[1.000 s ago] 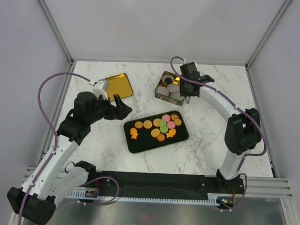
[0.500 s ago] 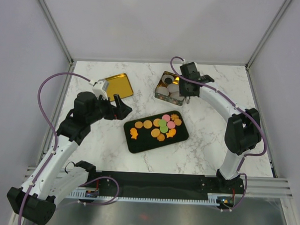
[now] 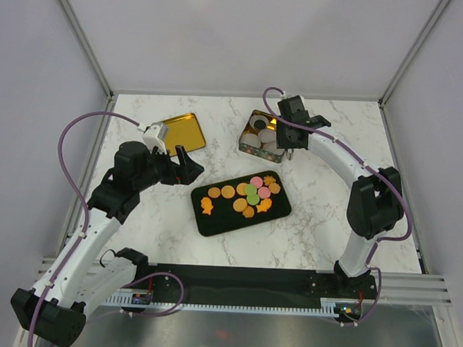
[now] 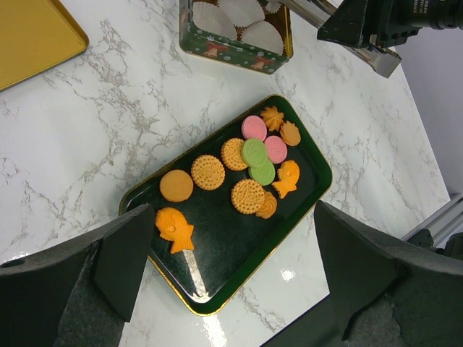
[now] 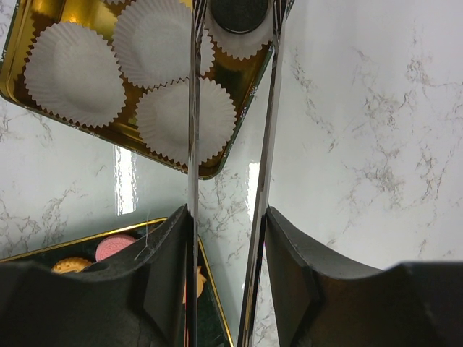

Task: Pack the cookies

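- Nothing on the table has shifted in the last second, and both arms sit where they were. At most, the right gripper's fingers have eased apart a touch.
- Left gripper (image 3: 187, 162) – fingers spread wide, holding nothing, hanging above the marble table (image 3: 321, 223).
- Gold lid (image 3: 177, 133) – flat on the table just beyond the left gripper and a little to its left, clear of the fingers.
- Black tray (image 4: 217, 253) – to the right of the left gripper. In the left wrist view it lies between the two spread fingers.
- Cookies (image 4: 246, 170) – in the tray, well apart from the right gripper: round orange ones, two pink, two green and a few orange fish shapes, bunched toward the end nearer the tin.
- Tin (image 4: 231, 52) – past the tray from the left gripper and right under the tips of the right arm's tool. White paper liners (image 5: 72, 72) sit inside it.
- Right gripper (image 5: 226, 224) – fingers closed against the outer sides of a pair of metal tongs (image 5: 194, 108), whose two blades reach forward over the tin's corner.
- Dark cookie (image 5: 237, 13) – in a liner between the blade tips. Whether the blades pinch it cannot be told.
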Robot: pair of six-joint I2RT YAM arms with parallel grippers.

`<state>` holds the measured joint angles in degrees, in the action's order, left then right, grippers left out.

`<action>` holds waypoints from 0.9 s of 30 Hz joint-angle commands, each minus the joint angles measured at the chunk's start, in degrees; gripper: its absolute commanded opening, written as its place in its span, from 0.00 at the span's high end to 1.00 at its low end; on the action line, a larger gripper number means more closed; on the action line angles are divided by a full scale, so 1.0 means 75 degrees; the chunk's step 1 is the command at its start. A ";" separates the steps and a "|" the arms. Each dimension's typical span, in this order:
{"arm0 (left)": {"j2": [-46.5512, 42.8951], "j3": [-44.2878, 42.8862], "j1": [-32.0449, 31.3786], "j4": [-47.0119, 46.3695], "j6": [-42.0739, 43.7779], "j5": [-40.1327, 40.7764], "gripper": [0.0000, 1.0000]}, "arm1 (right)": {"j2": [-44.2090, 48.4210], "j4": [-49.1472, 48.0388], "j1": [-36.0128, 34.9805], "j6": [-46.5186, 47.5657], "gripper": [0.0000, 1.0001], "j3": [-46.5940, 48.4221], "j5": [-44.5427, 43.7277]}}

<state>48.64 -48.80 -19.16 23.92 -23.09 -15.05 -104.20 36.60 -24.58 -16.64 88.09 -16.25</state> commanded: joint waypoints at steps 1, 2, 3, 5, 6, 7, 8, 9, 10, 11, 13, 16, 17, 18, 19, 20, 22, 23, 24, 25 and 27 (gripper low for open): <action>-0.0029 -0.0267 -0.0024 -0.0131 0.0114 0.0096 0.01 | 0.0487 -0.0146 -0.0016 0.0075 0.49 0.0301 0.0045; -0.0029 -0.0267 -0.0024 -0.0131 0.0114 0.0085 0.02 | 0.0569 -0.0122 -0.0027 0.0063 0.49 0.0336 0.0080; -0.0040 -0.0267 -0.0035 -0.0131 0.0102 0.0096 0.01 | 0.0604 -0.0087 -0.0097 0.0075 0.49 0.0348 0.0104; -0.0040 -0.0267 -0.0024 -0.0143 0.0102 0.0096 0.01 | 0.0802 0.0006 -0.0273 0.0121 0.49 0.0406 0.0104; -0.0052 -0.0267 -0.0024 -0.0143 0.0102 0.0096 0.02 | 0.0873 0.0042 -0.0541 0.0122 0.50 0.0418 0.0093; -0.0040 -0.0267 -0.0035 -0.0131 0.0114 0.0096 0.01 | 0.0944 0.0077 -0.0706 0.0168 0.50 0.0407 0.0093; -0.0052 -0.0267 -0.0024 -0.0131 0.0114 0.0085 0.01 | 0.1130 0.0135 -0.0905 0.0203 0.51 0.0302 0.0058; -0.0052 -0.0267 -0.0024 -0.0131 0.0126 0.0108 0.01 | 0.1248 0.0147 -0.1336 0.0215 0.51 0.0173 -0.0001; -0.0075 -0.0267 -0.0024 -0.0143 0.0126 0.0131 0.01 | 0.1377 0.0147 -0.1549 0.0227 0.51 0.0044 0.0010; -0.0087 -0.0279 -0.0024 -0.0143 0.0137 0.0143 0.01 | 0.1587 0.0194 -0.1771 0.0215 0.51 -0.0235 0.0022; -0.0099 -0.0279 -0.0024 -0.0131 0.0126 0.0120 0.01 | 0.1799 0.0311 -0.2463 0.0250 0.51 -0.0518 0.0022; -0.0087 -0.0291 -0.0024 -0.0131 0.0126 0.0108 0.01 | 0.2512 0.0452 -0.3167 0.0215 0.51 -0.1291 0.0138; -0.0099 -0.0291 -0.0024 -0.0119 0.0126 0.0108 0.01 | 0.2654 0.0557 -0.3307 0.0157 0.51 -0.1664 0.0209; -0.0087 -0.0279 -0.0024 -0.0119 0.0126 0.0096 0.01 | 0.2783 0.0604 -0.3541 0.0122 0.51 -0.1830 0.0268; -0.0087 -0.0279 -0.0024 -0.0143 0.0126 0.0085 0.01 | 0.2912 0.0639 -0.3659 0.0098 0.51 -0.1983 0.0489; -0.0087 -0.0291 -0.0035 -0.0131 0.0126 0.0085 0.01 | 0.3145 0.0756 -0.3765 0.0075 0.51 -0.2205 0.0584; -0.0064 -0.0302 -0.0024 -0.0131 0.0126 0.0061 0.01 | 0.3415 0.0885 -0.4035 -0.0019 0.52 -0.2347 0.0620; -0.0052 -0.0303 -0.0024 -0.0119 0.0126 0.0050 0.01 | 0.3475 0.1037 -0.4128 -0.0042 0.51 -0.2405 0.0631; -0.0064 -0.0303 -0.0024 -0.0143 0.0126 0.0038 0.01 | 0.3545 0.1108 -0.4268 -0.0077 0.51 -0.2418 0.0643; -0.0052 -0.0303 -0.0024 -0.0131 0.0126 0.0061 0.01 | 0.3639 0.1178 -0.4316 -0.0078 0.51 -0.2429 0.0667; -0.0041 -0.0291 -0.0024 -0.0131 0.0137 0.0073 0.01 | 0.3686 0.1342 -0.4480 -0.0113 0.51 -0.2430 0.0667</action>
<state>48.64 -48.80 -19.14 23.92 -23.09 -15.07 -79.40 45.36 -56.73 -16.49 69.67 -11.75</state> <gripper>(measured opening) 0.988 0.491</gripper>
